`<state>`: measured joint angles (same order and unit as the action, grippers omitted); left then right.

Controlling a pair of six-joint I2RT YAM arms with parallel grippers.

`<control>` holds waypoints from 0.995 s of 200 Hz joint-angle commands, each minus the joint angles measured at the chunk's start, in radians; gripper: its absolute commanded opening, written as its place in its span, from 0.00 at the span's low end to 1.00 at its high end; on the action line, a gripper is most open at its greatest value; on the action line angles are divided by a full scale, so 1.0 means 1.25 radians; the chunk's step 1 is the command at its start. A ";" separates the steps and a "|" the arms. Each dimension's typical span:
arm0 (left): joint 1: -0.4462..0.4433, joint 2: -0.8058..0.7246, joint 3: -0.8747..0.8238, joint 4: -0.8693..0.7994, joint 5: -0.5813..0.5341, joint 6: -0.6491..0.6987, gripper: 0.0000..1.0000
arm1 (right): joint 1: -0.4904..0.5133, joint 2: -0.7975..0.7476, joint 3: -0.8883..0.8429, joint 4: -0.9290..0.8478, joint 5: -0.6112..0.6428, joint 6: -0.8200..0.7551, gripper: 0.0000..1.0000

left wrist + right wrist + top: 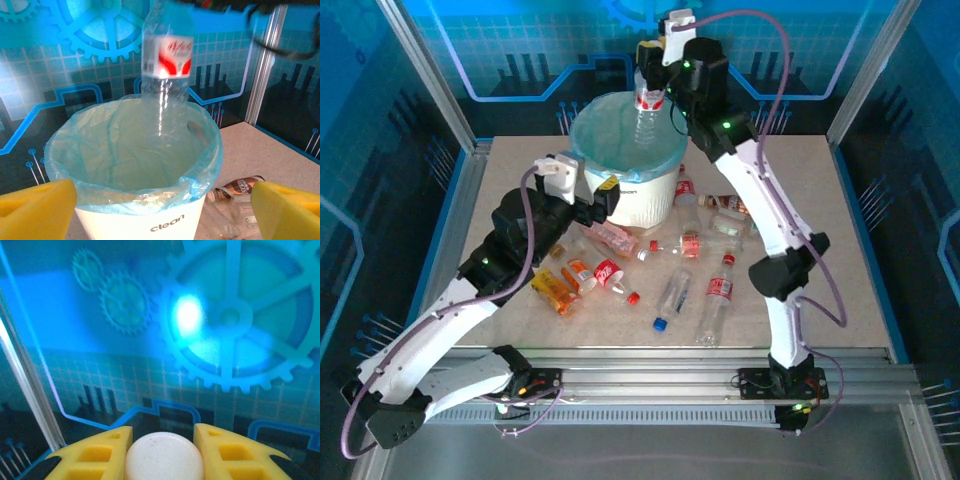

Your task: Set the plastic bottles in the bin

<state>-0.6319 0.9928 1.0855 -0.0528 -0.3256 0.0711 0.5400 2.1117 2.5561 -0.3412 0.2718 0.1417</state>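
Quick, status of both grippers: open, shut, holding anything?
The left gripper: open, empty, beside the bin.
The right gripper: shut on a clear red-labelled bottle, above the bin.

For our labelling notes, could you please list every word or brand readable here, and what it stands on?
"clean": on the white side of the bin.
Red script on the label of the raised bottle: too blurred to read.
Label of the brown bottle beside the bin: too blurred.
Red labels of the scattered bottles, top view: too small.
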 commanded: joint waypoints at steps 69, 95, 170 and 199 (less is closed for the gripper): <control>0.024 0.050 -0.009 0.028 0.006 0.017 0.92 | -0.023 0.204 0.133 -0.083 -0.047 0.011 0.44; 0.031 0.056 -0.011 0.028 0.007 0.015 0.94 | -0.020 0.184 0.132 -0.092 -0.007 0.022 0.51; 0.043 0.108 0.072 -0.077 0.071 -0.007 0.97 | -0.006 0.030 0.133 -0.221 -0.050 0.056 0.52; 0.043 0.138 0.132 -0.153 0.148 -0.020 0.97 | 0.008 -0.084 0.074 -0.331 -0.078 0.088 0.54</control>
<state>-0.5842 1.1461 1.1698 -0.1535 -0.2413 0.0731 0.5251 2.1647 2.6816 -0.6334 0.2089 0.2062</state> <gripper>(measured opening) 0.968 0.534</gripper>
